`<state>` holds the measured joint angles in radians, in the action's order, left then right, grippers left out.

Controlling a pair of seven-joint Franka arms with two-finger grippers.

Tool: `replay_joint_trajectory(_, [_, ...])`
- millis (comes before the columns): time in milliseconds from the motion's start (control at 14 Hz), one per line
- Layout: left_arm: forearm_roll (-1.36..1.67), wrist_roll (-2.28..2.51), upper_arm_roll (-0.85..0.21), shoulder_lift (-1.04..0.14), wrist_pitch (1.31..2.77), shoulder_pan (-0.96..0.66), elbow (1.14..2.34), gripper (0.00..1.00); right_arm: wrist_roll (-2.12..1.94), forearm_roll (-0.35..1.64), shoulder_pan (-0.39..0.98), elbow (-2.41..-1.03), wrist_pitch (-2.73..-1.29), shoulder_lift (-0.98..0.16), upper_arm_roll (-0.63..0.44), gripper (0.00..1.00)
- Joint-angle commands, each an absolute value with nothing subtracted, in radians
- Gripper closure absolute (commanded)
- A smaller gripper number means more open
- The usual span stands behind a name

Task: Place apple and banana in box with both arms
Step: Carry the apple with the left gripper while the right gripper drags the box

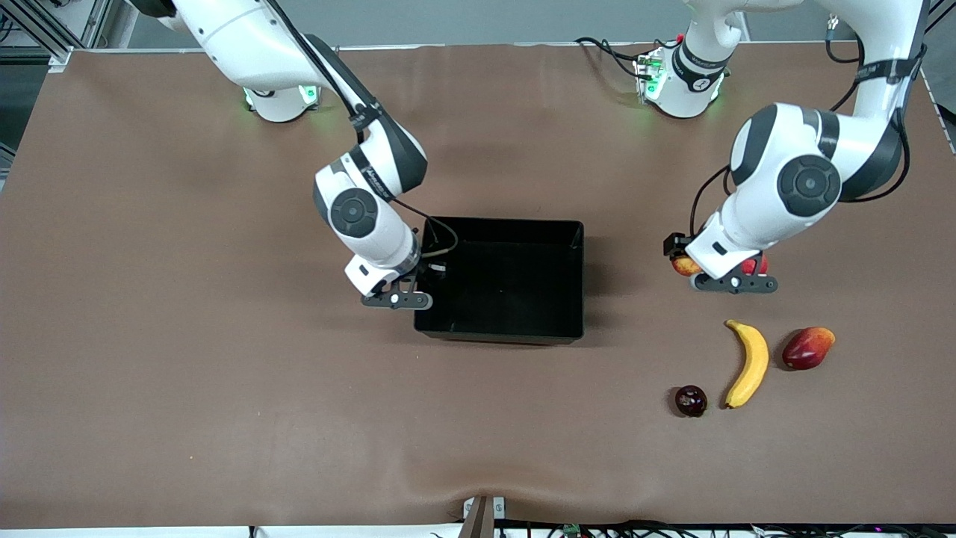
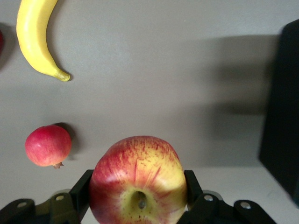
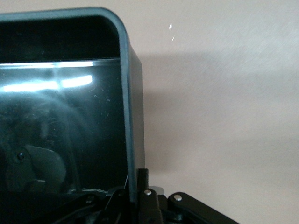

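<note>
Since the left gripper (image 2: pixel 138 205) jaws already clamp the apple (image 2: pixel 138 182), the box (image 1: pixel 508 280) lies toward the right gripper (image 1: pixel 418 288), apparently pinched shut on its wall; banana (image 1: pixel 749 364) waits nearby.

A robotics lab: two white arms (image 1: pixel 373 202) bolted to a brown-covered table (image 1: pixel 187 336), aluminium framing near the right arm's base, loose cables (some along the table's camera-side edge)
</note>
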<state>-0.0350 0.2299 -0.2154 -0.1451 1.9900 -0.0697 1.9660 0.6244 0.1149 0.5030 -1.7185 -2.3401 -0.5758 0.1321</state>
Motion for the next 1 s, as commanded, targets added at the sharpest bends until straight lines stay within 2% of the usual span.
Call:
replay_joint_trajectory(0, [0.000,0.308,-0.267,-0.129,1.973,-0.069,1.962,0.95,0.678,0.114,0.535,-1.697,-2.355,-0.597,0.123,1.00])
replay_joint_trajectory(356, [0.015,0.526,-0.370,-0.231,1.976,-0.080,1.849,0.95,0.681,0.114,0.572,-1.658,-2.355,-0.635,0.123,1.00])
replay_joint_trajectory(499, [0.015,0.613,-0.374,-0.283,1.982,-0.116,1.797,0.95,0.681,0.114,0.589,-1.652,-2.355,-0.640,0.120,1.00])
replay_joint_trajectory(570, [0.012,0.658,-0.374,-0.316,1.983,-0.136,1.766,0.95,0.678,0.114,0.589,-1.651,-2.355,-0.640,0.120,0.94])
replay_joint_trajectory(712, [0.003,0.728,-0.374,-0.379,1.988,-0.170,1.709,0.96,0.678,0.106,0.588,-1.652,-2.355,-0.638,0.118,0.00])
replay_joint_trajectory(926, [-0.002,0.787,-0.373,-0.436,1.999,-0.201,1.675,0.95,0.680,0.100,0.586,-1.651,-2.355,-0.637,0.118,0.00])
